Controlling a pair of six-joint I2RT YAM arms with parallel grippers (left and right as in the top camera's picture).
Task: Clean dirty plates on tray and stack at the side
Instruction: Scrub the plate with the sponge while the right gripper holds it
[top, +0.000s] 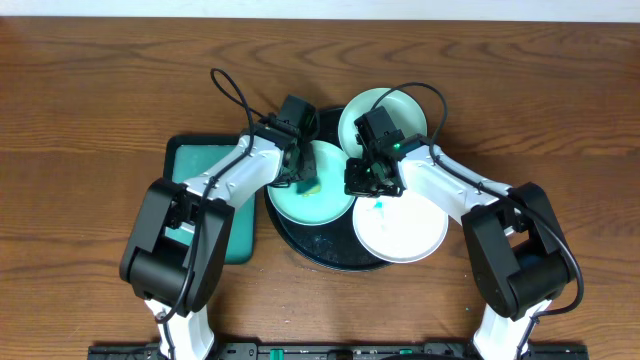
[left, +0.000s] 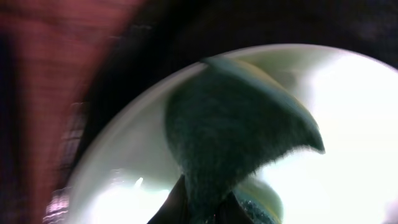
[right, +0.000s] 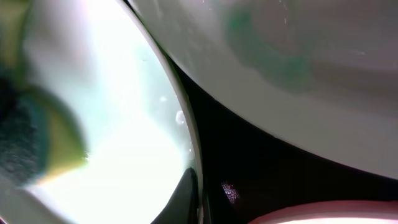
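Note:
The round black tray (top: 300, 240) carries three plates. My left gripper (top: 303, 180) is shut on a green and yellow sponge (left: 236, 137) and presses it onto the mint plate (top: 315, 205) at the tray's left. My right gripper (top: 360, 183) is shut on that plate's right rim (right: 193, 155), one finger inside the rim. A second mint plate (top: 385, 110) lies at the tray's far side. The white plate (top: 405, 230) at the right overhangs the tray and bears a blue-green smear (top: 380, 206). In the right wrist view a smeared plate (right: 273, 56) fills the upper right.
A rectangular teal tray (top: 195, 160) with a black rim lies left of the black tray, partly under my left arm. Bare wooden table (top: 100, 80) surrounds both trays. Both arms cross in over the tray from the near edge.

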